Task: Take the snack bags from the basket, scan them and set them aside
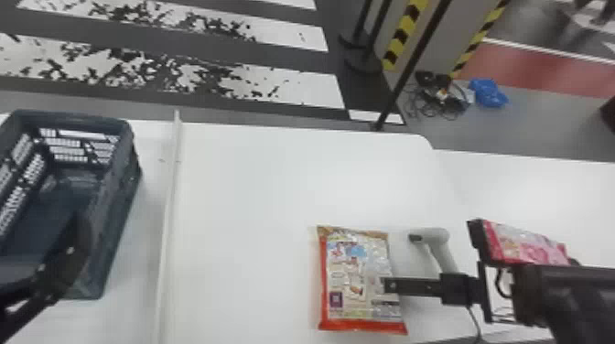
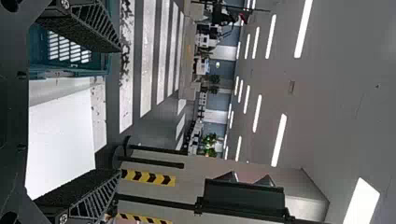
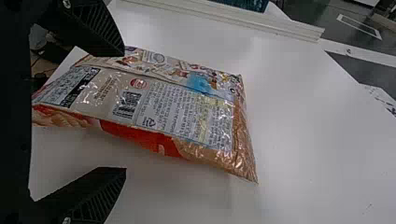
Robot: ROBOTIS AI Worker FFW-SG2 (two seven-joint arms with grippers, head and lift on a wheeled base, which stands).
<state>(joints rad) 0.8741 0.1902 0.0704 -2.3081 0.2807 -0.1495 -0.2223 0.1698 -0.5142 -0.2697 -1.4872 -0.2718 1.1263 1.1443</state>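
Striped flr (image 1: 293, 87) beyond wht tbl (image 1: 247, 192) | snack bag (image 1: 357, 270) on tbl | L grip (image 1: 68, 260) + R grip (image 1: 389, 286): fingers apart

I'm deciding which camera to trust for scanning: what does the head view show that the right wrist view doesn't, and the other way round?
Head view: the handheld scanner on the table, the pink snack bag beyond it at the right, and the slotted far wall inside the basket.

Right wrist view: the barcode on the red-edged snack bag, and both fingers of the right claw, standing apart.

Both: that red-edged bag lying on the white table, the right claw at it, and the raised white strip.
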